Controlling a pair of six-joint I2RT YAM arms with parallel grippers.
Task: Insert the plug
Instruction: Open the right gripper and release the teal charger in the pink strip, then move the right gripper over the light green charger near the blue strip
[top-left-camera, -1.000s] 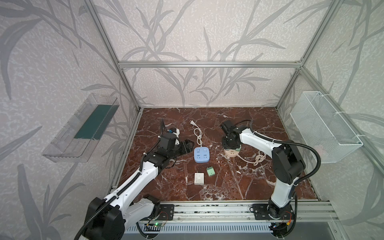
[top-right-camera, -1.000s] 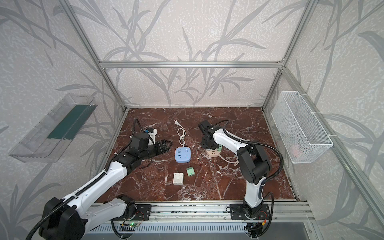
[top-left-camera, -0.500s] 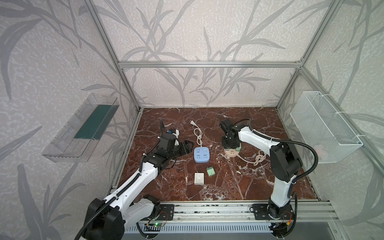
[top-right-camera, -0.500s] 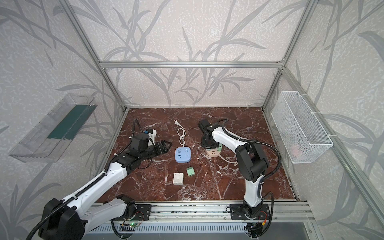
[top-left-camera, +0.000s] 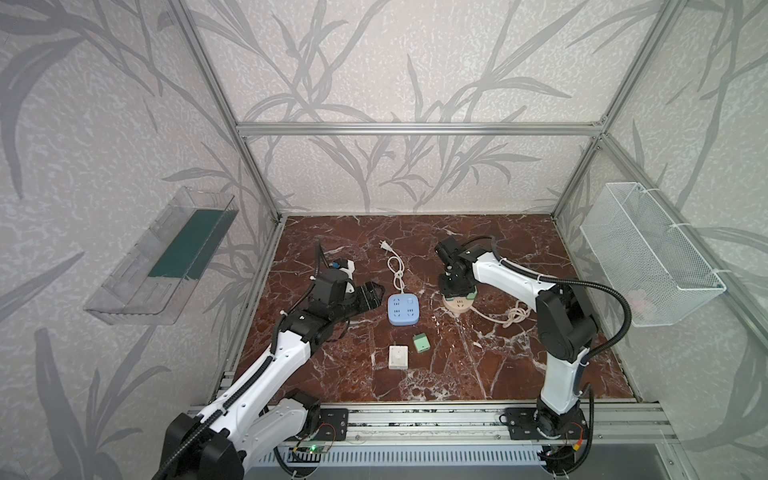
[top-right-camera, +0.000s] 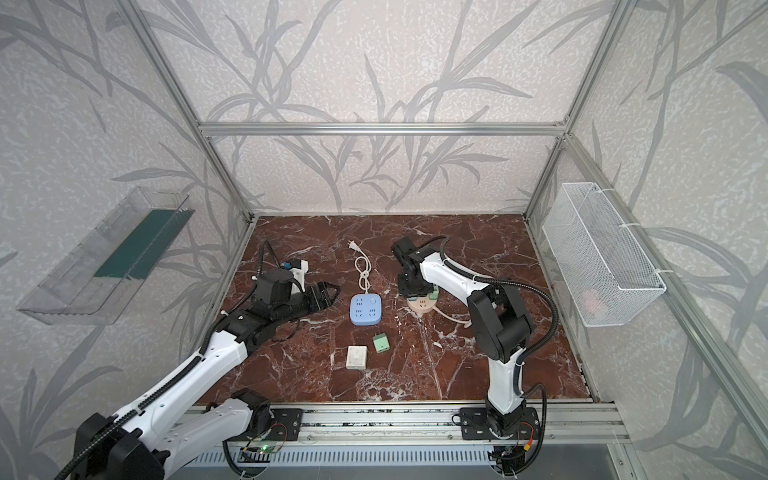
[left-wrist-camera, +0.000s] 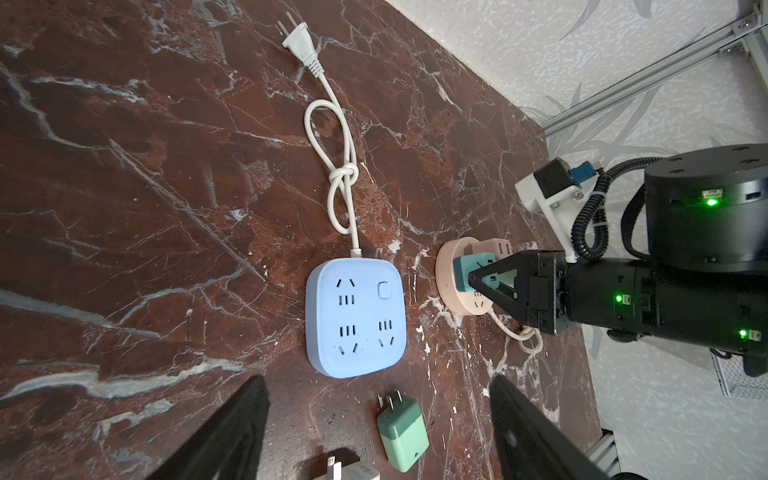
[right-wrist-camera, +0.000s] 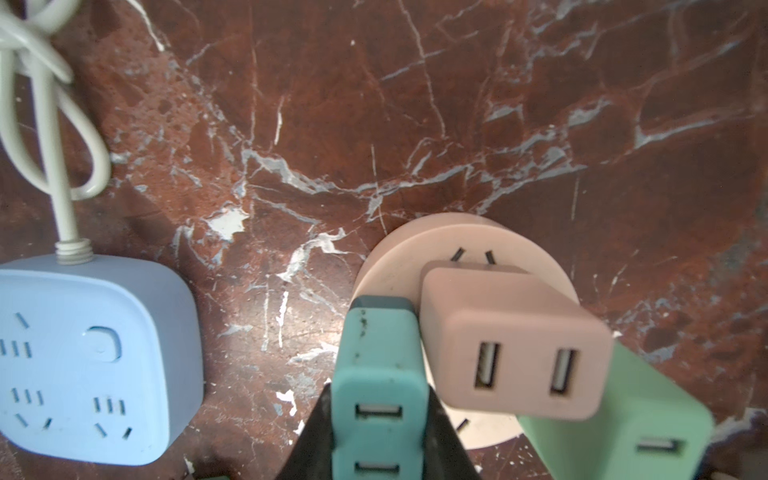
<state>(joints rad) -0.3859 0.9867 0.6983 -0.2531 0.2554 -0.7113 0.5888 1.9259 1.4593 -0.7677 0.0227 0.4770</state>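
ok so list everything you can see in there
power strip: 1, blue, mid table
round socket: 1, pink, right of power strip
teal charger: 1, teal, on round socket
pink charger: 1, pink, on round socket
pale green charger: 1, green, on round socket
loose green charger: 1, green, table, near power strip
white charger: 1, white, beside loose green charger
bin: 1, clear, left wall
basket: 1, white wire, right wall
left gripper: 1, black, open, beside power strip
right gripper: 1, black, shut on teal charger
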